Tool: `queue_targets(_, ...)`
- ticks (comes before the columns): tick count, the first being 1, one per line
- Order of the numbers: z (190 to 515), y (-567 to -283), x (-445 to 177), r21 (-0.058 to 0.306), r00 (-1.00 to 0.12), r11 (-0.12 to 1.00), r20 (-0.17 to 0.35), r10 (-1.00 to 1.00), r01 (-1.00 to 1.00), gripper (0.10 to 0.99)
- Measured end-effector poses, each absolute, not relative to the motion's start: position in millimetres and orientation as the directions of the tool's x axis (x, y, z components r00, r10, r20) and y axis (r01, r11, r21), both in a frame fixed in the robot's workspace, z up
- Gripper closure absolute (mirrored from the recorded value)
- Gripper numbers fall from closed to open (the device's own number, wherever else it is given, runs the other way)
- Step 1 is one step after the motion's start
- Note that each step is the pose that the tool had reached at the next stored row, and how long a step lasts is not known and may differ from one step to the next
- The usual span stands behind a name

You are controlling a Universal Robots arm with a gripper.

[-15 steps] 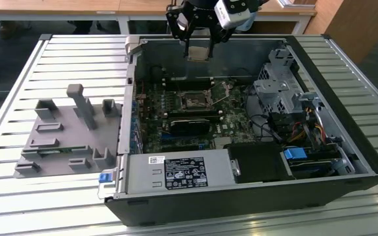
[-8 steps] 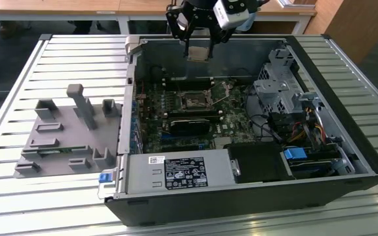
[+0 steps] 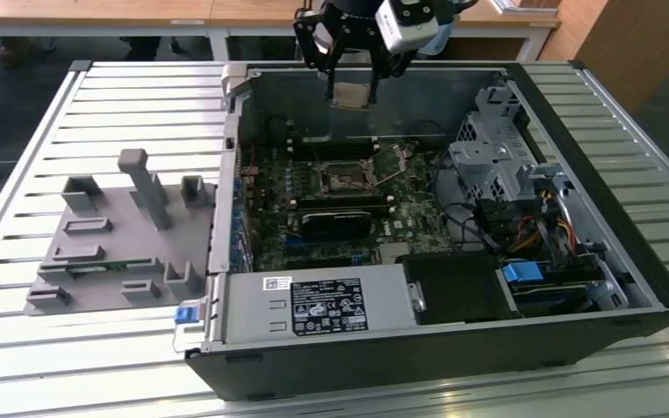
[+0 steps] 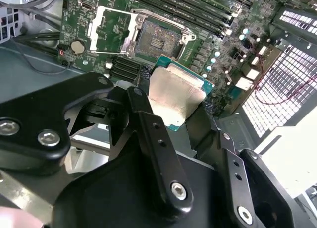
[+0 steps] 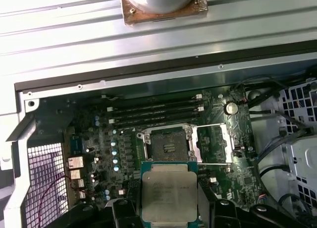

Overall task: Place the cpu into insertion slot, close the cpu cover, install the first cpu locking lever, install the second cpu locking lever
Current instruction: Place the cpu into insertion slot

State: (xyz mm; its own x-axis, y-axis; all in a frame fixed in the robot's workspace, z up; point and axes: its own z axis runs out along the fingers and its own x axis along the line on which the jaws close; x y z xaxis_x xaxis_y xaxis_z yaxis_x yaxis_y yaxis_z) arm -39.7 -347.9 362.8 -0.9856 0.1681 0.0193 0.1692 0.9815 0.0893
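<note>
Cpu [image 5: 168, 191] is pinched by two edges in the gripper [image 3: 352, 87], silvery top turned wristward, held at 12 o'clock of the uncovered insertion slot [image 3: 344, 178] in the exterior view.

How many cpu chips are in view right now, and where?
1. The cpu is clamped in the tool, above the open computer case. The insertion slot on the board is empty, so none sits there.
</note>
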Motion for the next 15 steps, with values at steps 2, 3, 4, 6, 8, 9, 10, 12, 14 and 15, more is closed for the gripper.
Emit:
queue_targets(2, 362.6, -347.9, -39.8, 0.089, -0.984, 0.98, 0.019, 0.174, 0.175, 0.545)
queue_targets(3, 362.5, -347.9, -39.8, 0.089, -0.984, 0.98, 0.019, 0.177, 0.179, 0.545)
queue_targets(4, 362.4, -347.9, -39.8, 0.089, -0.983, 0.979, 0.019, 0.18, 0.181, 0.545)
queue_targets(6, 362.2, -347.9, -39.9, 0.089, -0.982, 0.978, 0.019, 0.186, 0.187, 0.545)
queue_targets(8, 362.1, -347.9, -40.0, 0.089, -0.981, 0.977, 0.019, 0.192, 0.193, 0.545)
queue_targets(9, 362.0, -347.9, -40.0, 0.089, -0.981, 0.977, 0.019, 0.195, 0.196, 0.545)
queue_targets(10, 361.9, -347.9, -40.1, 0.089, -0.98, 0.976, 0.019, 0.198, 0.199, 0.545)
queue_targets(12, 361.7, -347.9, -40.1, 0.089, -0.979, 0.975, 0.019, 0.204, 0.205, 0.545)
queue_targets(14, 361.5, -347.9, -40.2, 0.089, -0.978, 0.973, 0.019, 0.21, 0.211, 0.545)
queue_targets(15, 361.4, -347.9, -40.3, 0.089, -0.977, 0.973, 0.019, 0.213, 0.214, 0.545)
